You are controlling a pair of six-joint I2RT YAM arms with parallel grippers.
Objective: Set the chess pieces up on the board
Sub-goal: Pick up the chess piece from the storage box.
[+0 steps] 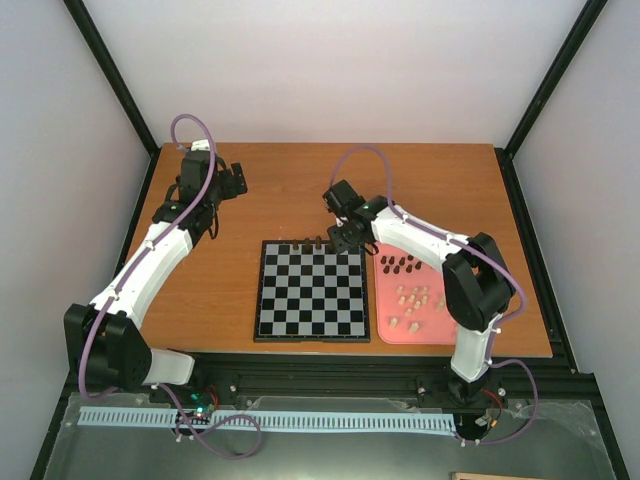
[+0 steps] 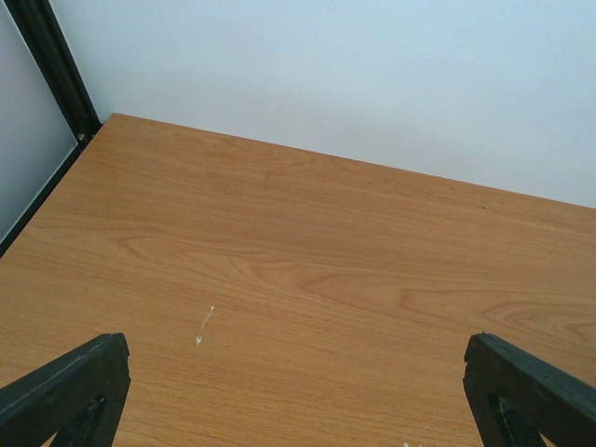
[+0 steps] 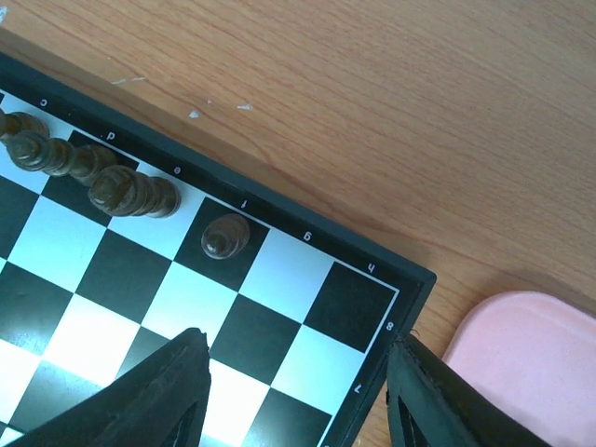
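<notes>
1. The fingers point(image 3: 172, 396) of the right gripper point(image 3: 298, 358) were spread with nothing between them. They hung over the far right corner of the board point(image 3: 321, 244), and a lone dark piece point(image 3: 226, 236) stood free on the back rank just beyond the tips.
2. Next to it, a short row of dark pieces point(image 3: 130, 194) ran close together along that same far rank. The squares between the lone piece and the corner were bare.
3. By my judgement the task was barely begun. Only a handful of dark pieces were set, no pale one was on the board, and the nearer ranks were empty.
4. The pink tray point(image 1: 388, 290) lay just beside the board's right edge. It held a cluster of dark figures point(image 1: 400, 265) and, nearer the arms, scattered pale figures point(image 1: 415, 298), all yet to be placed.
5. The left gripper point(image 2: 298, 396) hung well apart at the far left over the bare table point(image 2: 298, 242), its fingers wide apart and holding nothing.
6. The figures were too small to tell their kinds. The row overlapped in the wrist view, so I could not count it surely. The right arm crossed the tray's right side and could have hidden more pieces, and from above the gripper covered the board's corner.
</notes>
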